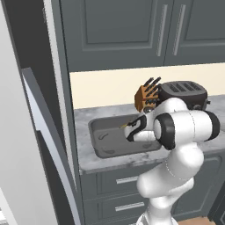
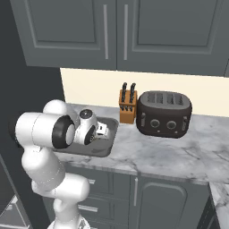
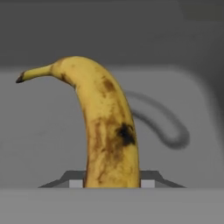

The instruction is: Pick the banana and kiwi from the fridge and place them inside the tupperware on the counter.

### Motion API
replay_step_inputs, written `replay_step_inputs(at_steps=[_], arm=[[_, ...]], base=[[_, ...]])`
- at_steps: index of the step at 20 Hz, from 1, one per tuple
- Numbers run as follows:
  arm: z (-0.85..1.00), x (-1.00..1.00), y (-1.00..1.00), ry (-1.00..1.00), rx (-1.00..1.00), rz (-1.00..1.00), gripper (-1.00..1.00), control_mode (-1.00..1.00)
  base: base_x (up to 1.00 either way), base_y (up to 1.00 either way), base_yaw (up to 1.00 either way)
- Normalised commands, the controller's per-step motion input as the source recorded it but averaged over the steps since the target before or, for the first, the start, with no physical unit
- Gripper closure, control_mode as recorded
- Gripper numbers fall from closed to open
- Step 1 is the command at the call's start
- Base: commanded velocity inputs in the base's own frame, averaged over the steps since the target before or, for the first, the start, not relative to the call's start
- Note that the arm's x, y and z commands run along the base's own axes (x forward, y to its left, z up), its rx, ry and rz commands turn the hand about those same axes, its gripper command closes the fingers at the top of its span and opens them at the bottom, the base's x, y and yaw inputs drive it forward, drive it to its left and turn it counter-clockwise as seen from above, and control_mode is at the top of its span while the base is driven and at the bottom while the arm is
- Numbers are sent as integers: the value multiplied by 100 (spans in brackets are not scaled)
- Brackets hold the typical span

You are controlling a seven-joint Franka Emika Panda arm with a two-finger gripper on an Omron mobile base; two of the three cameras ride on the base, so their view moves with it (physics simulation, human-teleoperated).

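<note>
**Banana held over the tupperware — release it low and level**

On the left stands the fridge [image 1: 39, 145], its grey door edge-on with the long curved handle. Just right of it, on the counter [image 1: 83, 118], lies the tupperware [image 1: 99, 132], a shallow dark basin with a raised rim. The gripper [image 1: 130, 130] hangs over the container's right part, jaws nearly closed, clamped on the banana [image 3: 107, 131]. In the hand view the fruit rises from between the finger tips, stem end curling away, with the grey floor of the container behind it.

To do this step well, I would judge the hand should drop closer to the floor before letting go, so the curved fruit lies down rather than bouncing toward the rim. Open the jaws fully and lift straight out — a sideways pull could drag the banana along. A dark curved mark shows on the floor beside it; I cannot tell what it is.

Counting, left to right: one fridge, one tupperware, one banana, one knife block [image 2: 127, 107] with dark handles, one black toaster [image 2: 163, 114] touching or just beside the block. Two upper cabinet doors [image 2: 67, 31] show in the right base view. The kiwi has yet to be fetched, so the task seems roughly half done.
</note>
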Motion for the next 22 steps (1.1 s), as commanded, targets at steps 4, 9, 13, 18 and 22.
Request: replay_step_inputs(at_steps=[4,9,13,18,22], arm=[[49,0,0,-1,-6,0,-100,-100],[83,-25,-1,0,-7,0,-100,-100],[86,-60,-15,0,-3,0,-100,-100],[83,-70,-25,-1,0,0,-100,-100],[67,-82,-25,-10,1,0,-100,-100]], base=[[0,0,0],[0,0,0],[0,0,0],[0,0,0],[0,0,0]])
